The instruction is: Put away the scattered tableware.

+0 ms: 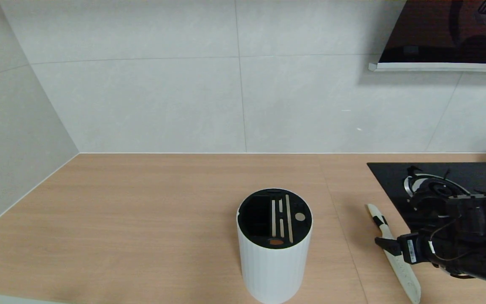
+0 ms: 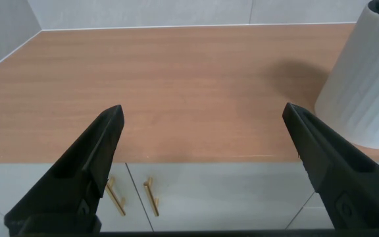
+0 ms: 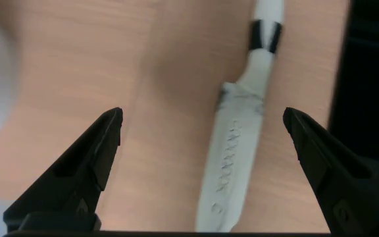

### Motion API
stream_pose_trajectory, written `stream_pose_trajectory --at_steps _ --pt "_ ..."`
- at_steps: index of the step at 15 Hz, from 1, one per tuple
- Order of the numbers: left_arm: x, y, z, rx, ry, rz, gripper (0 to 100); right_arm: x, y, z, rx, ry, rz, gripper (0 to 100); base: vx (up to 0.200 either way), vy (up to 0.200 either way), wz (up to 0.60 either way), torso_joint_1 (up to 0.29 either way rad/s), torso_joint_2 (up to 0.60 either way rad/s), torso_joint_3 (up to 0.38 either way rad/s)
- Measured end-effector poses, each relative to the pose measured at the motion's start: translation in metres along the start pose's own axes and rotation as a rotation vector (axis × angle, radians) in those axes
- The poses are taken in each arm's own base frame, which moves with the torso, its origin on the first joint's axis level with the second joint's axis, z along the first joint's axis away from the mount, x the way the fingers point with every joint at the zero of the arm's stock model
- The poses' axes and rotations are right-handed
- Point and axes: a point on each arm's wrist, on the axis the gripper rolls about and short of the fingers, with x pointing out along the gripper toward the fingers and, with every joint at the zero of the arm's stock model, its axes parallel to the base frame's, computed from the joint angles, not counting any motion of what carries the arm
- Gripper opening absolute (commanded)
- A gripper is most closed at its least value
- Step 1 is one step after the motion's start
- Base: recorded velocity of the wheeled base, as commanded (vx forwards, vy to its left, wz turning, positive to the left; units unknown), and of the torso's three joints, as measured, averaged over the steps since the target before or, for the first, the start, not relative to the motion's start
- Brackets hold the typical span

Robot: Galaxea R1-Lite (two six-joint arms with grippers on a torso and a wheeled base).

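A cream-white knife with a black band (image 1: pixel 391 249) lies flat on the light wooden surface (image 1: pixel 141 219), just beside the edge of the black glass hob (image 1: pixel 395 177). Its long axis runs from the far side toward the near edge, slanting slightly to the robot's right as it comes nearer. The right end effector (image 1: pixel 392 245) is held directly over the knife's middle, with its jaws spread wide and nothing gripped, so the right arm is judged to be the one for the pick. The left end effector (image 2: pixel 202 115), likewise wide open and empty, is held over the front edge of the surface, well apart from the knife.

In the right wrist view the jaws are seen to straddle the knife across its width, with the knife off-centre toward the hob side. The gap down to the surface cannot be told. In the head view the knife's whole length is seen, and also the white ribbed cylindrical holder (image 1: pixel 273 253) to its left, whose black slotted top is the likely destination.
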Motion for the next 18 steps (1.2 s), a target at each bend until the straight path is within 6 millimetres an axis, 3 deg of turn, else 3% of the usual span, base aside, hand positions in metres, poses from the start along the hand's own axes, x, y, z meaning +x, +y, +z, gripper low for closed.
stream_pose_trajectory --at_steps 7,18 --pt "0.0 0.0 0.0 0.0 0.0 0.0 100 0.042 -0.01 -0.015 0.029 -0.027 -0.088 100 0.0 0.0 0.0 0.0 0.0 0.0" --pt "0.0 0.0 0.0 0.0 0.0 0.0 100 0.074 -0.017 -0.033 0.086 -0.067 -0.147 100 0.0 0.0 0.0 0.0 0.0 0.0"
